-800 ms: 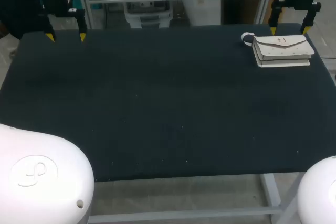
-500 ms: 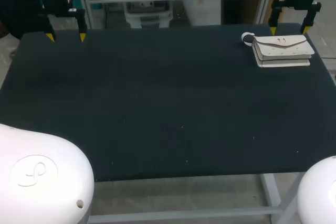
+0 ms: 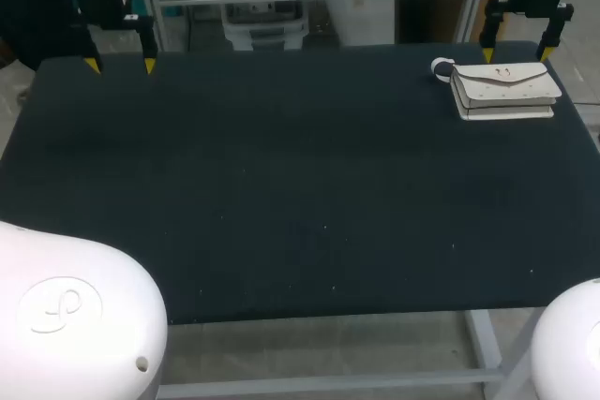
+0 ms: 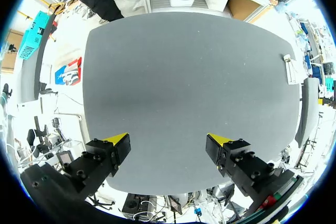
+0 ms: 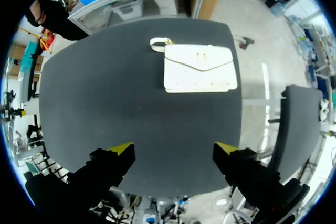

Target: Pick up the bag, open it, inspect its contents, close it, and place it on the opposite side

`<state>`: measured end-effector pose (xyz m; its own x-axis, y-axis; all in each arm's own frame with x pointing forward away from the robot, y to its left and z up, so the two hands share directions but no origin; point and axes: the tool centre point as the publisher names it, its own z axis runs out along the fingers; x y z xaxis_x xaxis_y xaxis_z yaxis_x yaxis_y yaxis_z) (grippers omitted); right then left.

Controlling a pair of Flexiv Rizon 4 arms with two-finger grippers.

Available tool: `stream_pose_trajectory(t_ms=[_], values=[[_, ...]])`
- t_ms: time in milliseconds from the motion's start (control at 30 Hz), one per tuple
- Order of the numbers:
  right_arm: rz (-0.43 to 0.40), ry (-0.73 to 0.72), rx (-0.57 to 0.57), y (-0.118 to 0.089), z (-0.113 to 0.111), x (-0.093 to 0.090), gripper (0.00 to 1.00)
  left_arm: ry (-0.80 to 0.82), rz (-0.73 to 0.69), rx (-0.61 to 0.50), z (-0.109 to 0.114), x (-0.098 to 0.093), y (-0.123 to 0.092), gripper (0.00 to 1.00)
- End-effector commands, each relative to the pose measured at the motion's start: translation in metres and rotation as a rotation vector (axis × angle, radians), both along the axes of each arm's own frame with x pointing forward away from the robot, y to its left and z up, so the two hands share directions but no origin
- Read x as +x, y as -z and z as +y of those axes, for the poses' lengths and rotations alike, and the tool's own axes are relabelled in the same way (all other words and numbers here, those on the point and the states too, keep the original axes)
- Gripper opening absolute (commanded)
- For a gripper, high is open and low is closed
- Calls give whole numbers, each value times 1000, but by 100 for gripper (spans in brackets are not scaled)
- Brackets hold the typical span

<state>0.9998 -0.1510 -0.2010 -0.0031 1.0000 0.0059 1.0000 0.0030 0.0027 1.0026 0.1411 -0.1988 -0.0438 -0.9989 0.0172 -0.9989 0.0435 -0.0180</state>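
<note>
The right jaws stand wide open and grip nothing. Their yellow tips [image 5: 122, 148] have only dark tabletop [image 5: 105, 103] between them. In the right wrist view the bag [image 5: 198, 69] lies ahead of these jaws, apart from both tips and not in the gap between them. In the head view the same tips [image 3: 487, 53] hang over the far edge of the tabletop [image 3: 281, 185], just behind the bag [image 3: 504, 91] and clear of it. The bag is white and lies flat, with its pointed flap [image 5: 199, 59] down and closed. A small white loop [image 3: 441, 67] sticks out from the bag's far corner, on the side turned toward the left jaws.

The left jaws are also wide open and empty, their yellow tips [image 4: 118, 139] over bare tabletop [image 4: 173, 77]. From there the bag [image 4: 290, 69] shows only as a small pale shape well apart from them, near the opposite end of the tabletop. In the head view these tips [image 3: 90, 66] sit far from the bag, over the same far edge.
</note>
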Motion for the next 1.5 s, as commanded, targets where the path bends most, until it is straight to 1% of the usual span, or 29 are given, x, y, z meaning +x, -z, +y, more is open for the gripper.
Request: stream_pose_trajectory(t_ms=[33, 300, 367, 433, 467, 500, 533, 567, 600, 633, 667, 700, 733, 767, 900, 1033, 1167, 1267, 1500], values=[[6, -5, 40, -1, -10, 0, 100, 49, -69, -31, -9, -16, 3, 100], [53, -58, 186, 4, -32, 3, 100, 130, -130, -95, -24, -32, 15, 100], [59, -52, 182, 5, -39, 5, 100, 171, -162, -113, -27, -37, 16, 100], [70, -67, 219, 5, -43, 7, 100, 227, -204, -130, -29, -41, 17, 100], [76, -70, 233, 5, -46, 8, 100, 267, -229, -134, -30, -42, 19, 100], [83, -79, 252, 4, -48, 9, 100, 320, -268, -162, -31, -45, 19, 100], [86, -89, 279, 4, -51, 10, 100, 350, -279, -178, -32, -47, 19, 100], [93, -95, 297, 4, -53, 10, 100, 413, -329, -189, -34, -50, 20, 100], [100, -92, 302, 5, -56, 11, 100, 453, -345, -210, -35, -52, 20, 100], [105, -92, 302, 6, -58, 12, 100, 486, -358, -205, -37, -52, 22, 100], [117, -98, 320, 8, -60, 13, 100, 552, -404, -216, -40, -55, 23, 100], [122, -94, 338, 10, -63, 14, 100, 585, -398, -230, -42, -57, 24, 100], [131, -90, 346, 12, -65, 14, 100, 643, -427, -225, -46, -58, 26, 100], [141, -89, 362, 15, -67, 16, 100, 709, -469, -244, -49, -61, 27, 100], [154, -84, 422, 25, -77, 21, 100, 892, -531, -298, -60, -68, 32, 100], [139, -76, 445, 30, -88, 27, 100, 1046, -586, -348, -71, -71, 37, 100], [123, -53, 468, 34, -101, 34, 100, 1172, -586, -410, -81, -73, 43, 100], [99, -28, 472, 37, -108, 37, 100, 1172, -586, -410, -81, -73, 43, 100], [25, 89, 497, 43, -131, 44, 100, 1172, -586, -410, -81, -73, 43, 100]])
